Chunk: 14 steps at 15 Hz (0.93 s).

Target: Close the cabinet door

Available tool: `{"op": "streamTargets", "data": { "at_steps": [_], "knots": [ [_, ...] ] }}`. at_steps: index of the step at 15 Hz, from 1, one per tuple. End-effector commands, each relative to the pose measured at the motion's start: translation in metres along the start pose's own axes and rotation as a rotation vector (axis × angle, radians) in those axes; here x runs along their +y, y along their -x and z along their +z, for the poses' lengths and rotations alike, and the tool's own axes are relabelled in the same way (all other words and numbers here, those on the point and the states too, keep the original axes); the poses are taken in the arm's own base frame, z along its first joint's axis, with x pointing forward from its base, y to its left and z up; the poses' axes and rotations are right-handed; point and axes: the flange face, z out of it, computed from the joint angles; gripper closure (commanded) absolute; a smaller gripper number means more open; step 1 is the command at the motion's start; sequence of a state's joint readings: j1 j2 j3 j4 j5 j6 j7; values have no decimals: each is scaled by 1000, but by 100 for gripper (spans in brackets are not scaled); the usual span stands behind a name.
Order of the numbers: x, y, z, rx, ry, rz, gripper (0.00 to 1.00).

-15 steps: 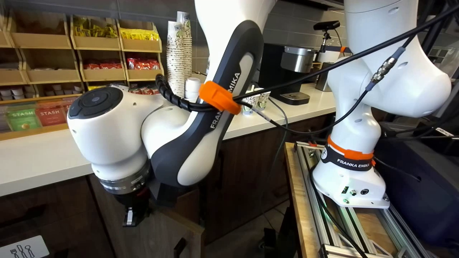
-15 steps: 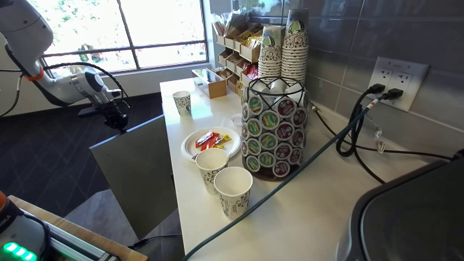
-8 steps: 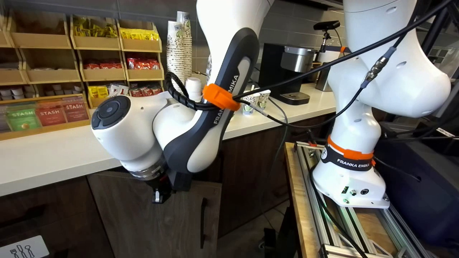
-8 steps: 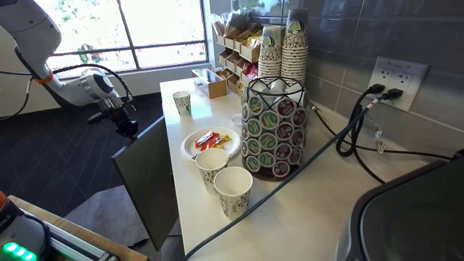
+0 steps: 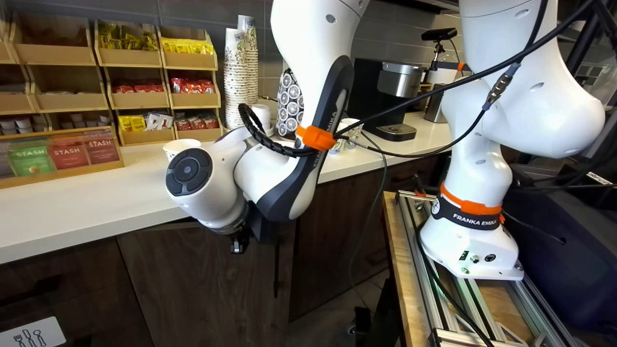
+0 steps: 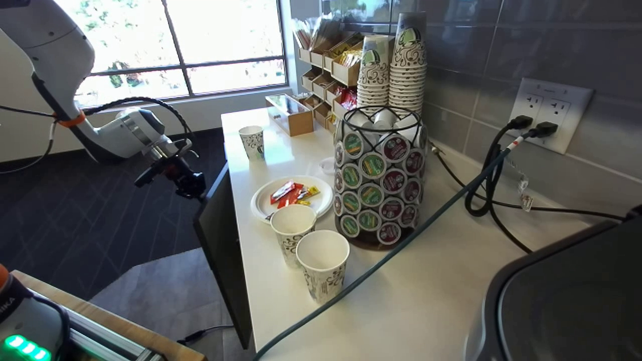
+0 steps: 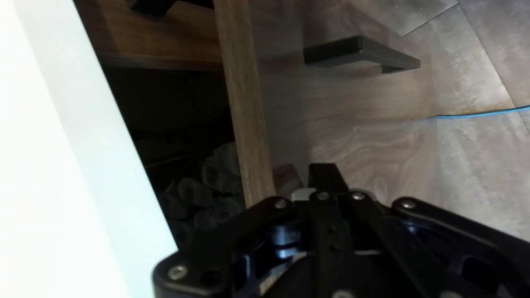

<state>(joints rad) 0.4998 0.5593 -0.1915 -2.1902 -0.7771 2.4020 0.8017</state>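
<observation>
The cabinet door is a dark brown wood panel under the counter. It stands partly open at a small angle; its inner face also shows in an exterior view. In the wrist view the outer face of the door lies right of its light edge, with a dark gap to the counter. The door's black bar handle is above the fingers there. My gripper is shut and empty, its fingertips at the outer face near the top edge. The gripper also shows in both exterior views. Contact itself is hidden.
The white counter overhangs the door. Dim rounded things sit in the dark compartment. Paper cups, a plate with packets and a pod rack stand on the counter. A wooden cart carries the arm's base.
The door has swung from wide open to a small angle from the cabinet front. The gripper has moved with it toward the counter, staying shut at the outer face.
</observation>
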Motion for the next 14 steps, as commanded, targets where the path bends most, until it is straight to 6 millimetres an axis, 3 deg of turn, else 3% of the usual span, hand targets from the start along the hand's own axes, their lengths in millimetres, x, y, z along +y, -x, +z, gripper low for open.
{"op": "streamTargets", "data": {
  "at_steps": [1, 8, 10, 14],
  "knots": [
    [8, 11, 17, 65, 103, -55, 100],
    [17, 12, 40, 155, 137, -202, 100],
    [19, 11, 28, 137, 76, -207, 100],
    [19, 9, -24, 105, -142, -254, 100]
  ]
}}
